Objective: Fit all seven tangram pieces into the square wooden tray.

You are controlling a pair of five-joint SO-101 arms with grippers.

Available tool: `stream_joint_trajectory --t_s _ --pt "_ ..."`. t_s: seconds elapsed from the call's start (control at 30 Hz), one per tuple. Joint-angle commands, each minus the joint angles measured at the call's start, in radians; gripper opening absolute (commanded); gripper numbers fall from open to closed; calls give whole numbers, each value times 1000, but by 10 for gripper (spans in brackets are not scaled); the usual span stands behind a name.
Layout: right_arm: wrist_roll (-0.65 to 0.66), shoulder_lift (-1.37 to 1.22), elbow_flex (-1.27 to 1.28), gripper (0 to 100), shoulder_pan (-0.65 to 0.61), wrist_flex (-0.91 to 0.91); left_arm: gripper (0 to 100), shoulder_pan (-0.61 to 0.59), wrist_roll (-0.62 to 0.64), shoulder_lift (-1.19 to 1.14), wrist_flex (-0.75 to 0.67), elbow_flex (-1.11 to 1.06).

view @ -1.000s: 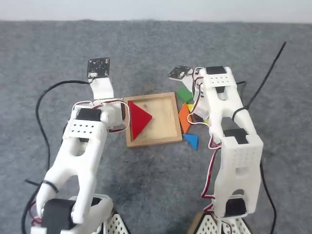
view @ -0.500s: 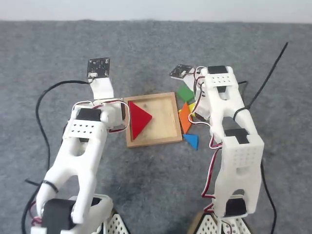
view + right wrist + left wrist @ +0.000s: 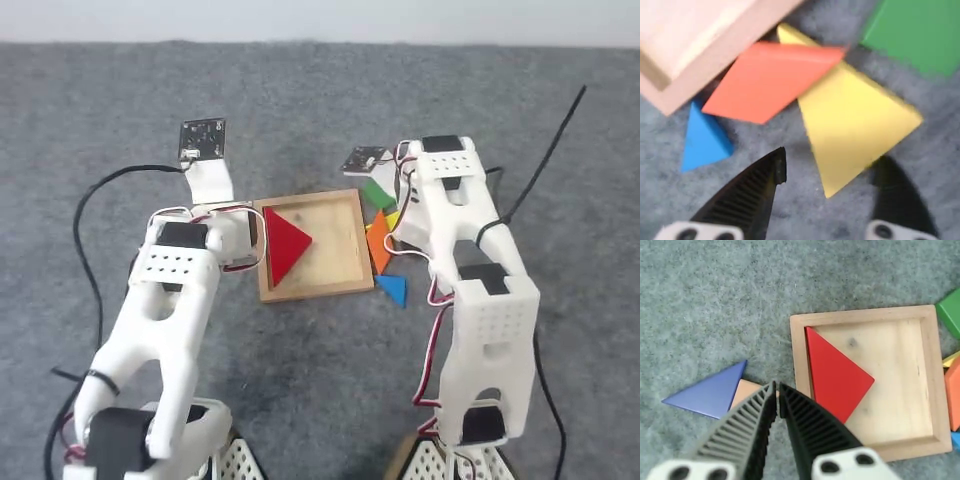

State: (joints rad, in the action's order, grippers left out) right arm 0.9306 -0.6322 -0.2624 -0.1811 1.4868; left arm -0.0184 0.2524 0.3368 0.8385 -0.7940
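On the grey felt-like table cover (image 3: 300,100), the square wooden tray (image 3: 312,291) lies between the two arms. One large red wooden triangle (image 3: 283,243) lies flat inside it, its long side along the wall nearest the left arm.

The left pincer (image 3: 776,386) hangs just outside that same wall. Its two ribbed black fingers are drawn together with only a sliver between them, and they hold nothing. The red triangle (image 3: 835,377) lies just across the tray's rim (image 3: 860,315) from the tips. On their other side, outside the tray, lies a large blue-violet triangle (image 3: 707,392). A pale tan piece (image 3: 747,390) touches it, and its near end runs under the fingertips; its shape cannot be told.

By the opposite wall, four pieces lie loose in a cluster. The right pincer (image 3: 835,167) is spread wide and low over the cover. One corner of the large yellow triangle (image 3: 855,125) lies between its fingers; whether either finger touches it cannot be told. An orange parallelogram (image 3: 770,80) overlaps the yellow triangle's far side and lies just beside the tray's outer wall (image 3: 715,45). A small blue triangle (image 3: 702,140) sits near the orange piece's end, close to the tray's corner. A green piece (image 3: 915,35) lies just beyond the yellow triangle. From above, green (image 3: 378,192), orange (image 3: 377,243) and blue (image 3: 392,288) run along the tray's side, partly under the right arm.
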Motion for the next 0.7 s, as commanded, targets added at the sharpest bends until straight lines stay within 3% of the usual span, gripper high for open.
stream_joint_trajectory --t_s 0.0,0.07,0.3,0.47,0.53,0.67 --pt "11 58 -17 66 44 82 15 -5 -8 12 -17 50" --pt "11 58 -15 7 77 111 15 -5 -8 12 -17 50" --pt "20 87 29 9 163 157 15 -5 -8 14 -15 50" --pt "40 343 235 18 183 62 15 -5 -8 15 -15 50" --pt "40 486 331 85 165 2 15 -5 -8 15 -15 50" --pt "40 656 479 321 62 -156 15 -5 -8 15 -15 50"
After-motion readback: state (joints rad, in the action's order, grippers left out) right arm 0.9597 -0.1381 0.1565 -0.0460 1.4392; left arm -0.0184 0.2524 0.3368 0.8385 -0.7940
